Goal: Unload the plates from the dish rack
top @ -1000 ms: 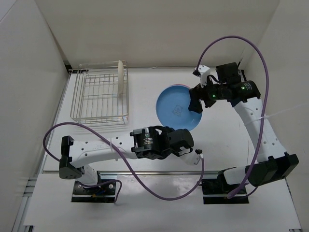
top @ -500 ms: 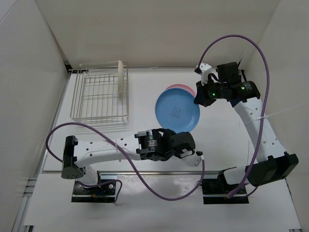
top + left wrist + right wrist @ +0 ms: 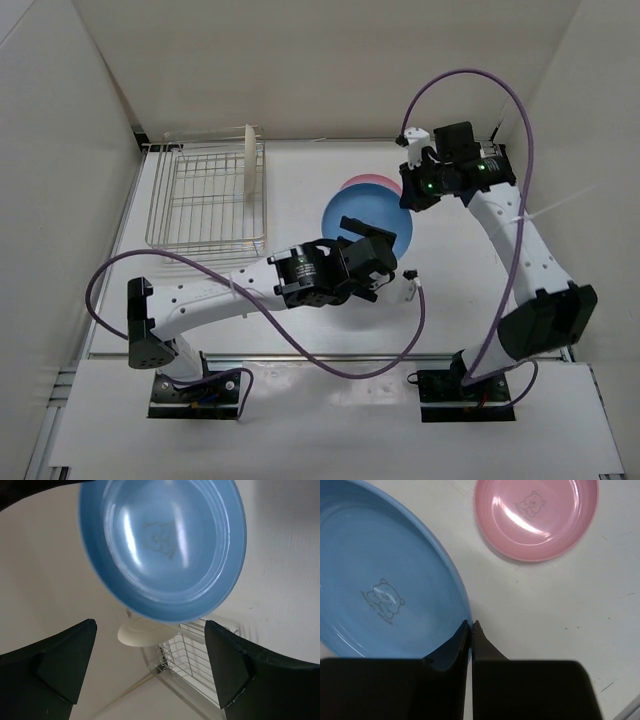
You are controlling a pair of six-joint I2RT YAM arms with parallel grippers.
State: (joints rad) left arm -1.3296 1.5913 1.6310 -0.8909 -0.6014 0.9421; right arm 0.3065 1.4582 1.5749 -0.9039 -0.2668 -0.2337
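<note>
Your right gripper (image 3: 471,628) is pinched tight on the rim of the blue plate (image 3: 385,580). Your left gripper (image 3: 150,630) stands wide, and that plate sits just ahead of its fingers without touching them. The right wrist view shows you the pink plate (image 3: 536,517) lying flat on the table (image 3: 560,610), apart from the blue one. From above, the blue one overlaps it. The cream plate (image 3: 248,178) stands on edge in the dish rack (image 3: 195,200), at its right side.

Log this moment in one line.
left claw: open | right claw: shut on blue plate | pink plate: on table | cream plate: in rack
</note>
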